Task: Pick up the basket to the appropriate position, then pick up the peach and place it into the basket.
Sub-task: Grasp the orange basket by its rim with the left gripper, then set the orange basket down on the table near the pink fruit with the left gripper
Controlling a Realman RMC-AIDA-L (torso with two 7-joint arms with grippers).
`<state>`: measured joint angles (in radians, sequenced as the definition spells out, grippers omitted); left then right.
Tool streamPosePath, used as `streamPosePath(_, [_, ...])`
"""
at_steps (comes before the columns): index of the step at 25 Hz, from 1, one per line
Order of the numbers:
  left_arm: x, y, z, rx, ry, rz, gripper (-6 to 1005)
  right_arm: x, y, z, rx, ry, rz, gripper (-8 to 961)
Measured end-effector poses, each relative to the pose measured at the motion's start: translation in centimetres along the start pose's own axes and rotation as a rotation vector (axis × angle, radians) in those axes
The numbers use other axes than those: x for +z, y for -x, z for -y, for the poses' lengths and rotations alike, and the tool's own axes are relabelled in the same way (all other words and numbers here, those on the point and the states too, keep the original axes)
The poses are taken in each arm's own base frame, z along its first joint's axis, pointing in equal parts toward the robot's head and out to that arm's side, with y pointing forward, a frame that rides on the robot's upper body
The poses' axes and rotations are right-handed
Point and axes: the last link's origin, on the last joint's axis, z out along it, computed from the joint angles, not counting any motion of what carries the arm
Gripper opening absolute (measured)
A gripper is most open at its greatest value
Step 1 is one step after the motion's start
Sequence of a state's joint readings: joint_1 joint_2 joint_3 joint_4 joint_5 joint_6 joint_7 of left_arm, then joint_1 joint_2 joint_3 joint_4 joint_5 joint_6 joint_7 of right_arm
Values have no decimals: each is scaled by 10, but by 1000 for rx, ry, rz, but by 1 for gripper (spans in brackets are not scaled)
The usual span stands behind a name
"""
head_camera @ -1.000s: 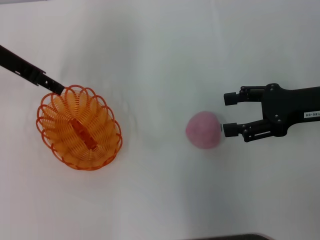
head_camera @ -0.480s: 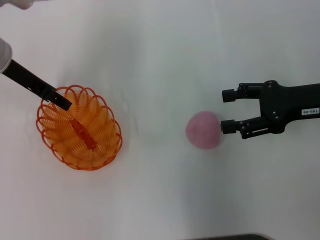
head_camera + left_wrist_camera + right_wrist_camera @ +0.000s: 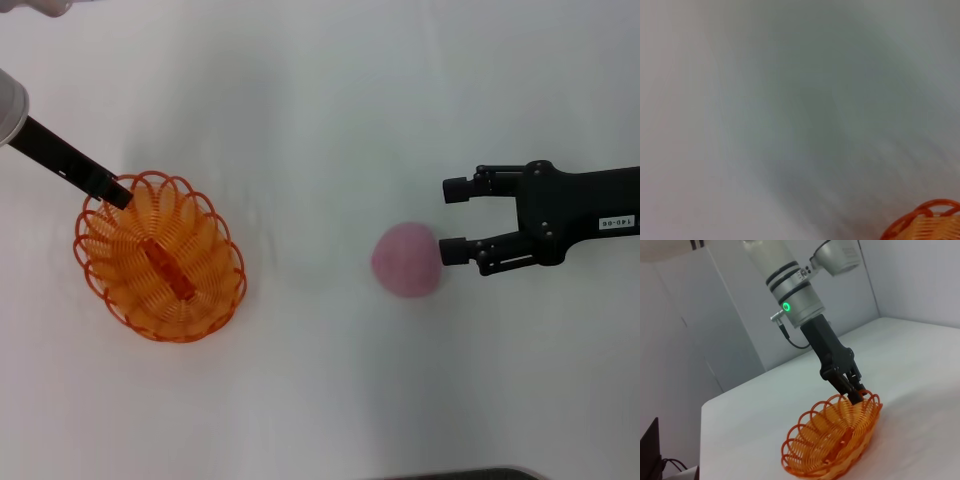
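Fingers of the right gripper (image 3: 452,218) are spread, tips pointing left; the nearer finger tip is still well above the peach's height, the farther one clear of it, so the fruit is not yet between them. Judgement: pre-grasp line-up, gripper offset to the far side and needing correction before closing.

Left gripper (image 3: 851,390) is at the far-left rim of the basket (image 3: 160,257), its fingers about half open and closing at the scalloped wire loops; whether they actually clamp a loop I cannot tell. Holding at the rim would leave the basket's opening free for the drop.

The basket rests on the white worktop (image 3: 320,110), left side, well apart from the peach at centre-right. The basket holds no fruit; peach transfer not started.
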<state>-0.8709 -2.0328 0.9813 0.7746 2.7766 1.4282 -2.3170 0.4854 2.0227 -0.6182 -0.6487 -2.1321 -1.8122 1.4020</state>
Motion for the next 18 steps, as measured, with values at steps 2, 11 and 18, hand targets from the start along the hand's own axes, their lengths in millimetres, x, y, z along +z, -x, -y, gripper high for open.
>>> streamPosePath(2, [0,0,0,0,-1,-1,416,1,0,0,1,1,1,939])
streamPosePath(11, [-14,-1,1,-45,14,-21,53,3,0,0,-2,3,3,939])
streamPosePath(18, [-40,4,6,-163,58,-87,36,2,-1,-1,2,0,4,938])
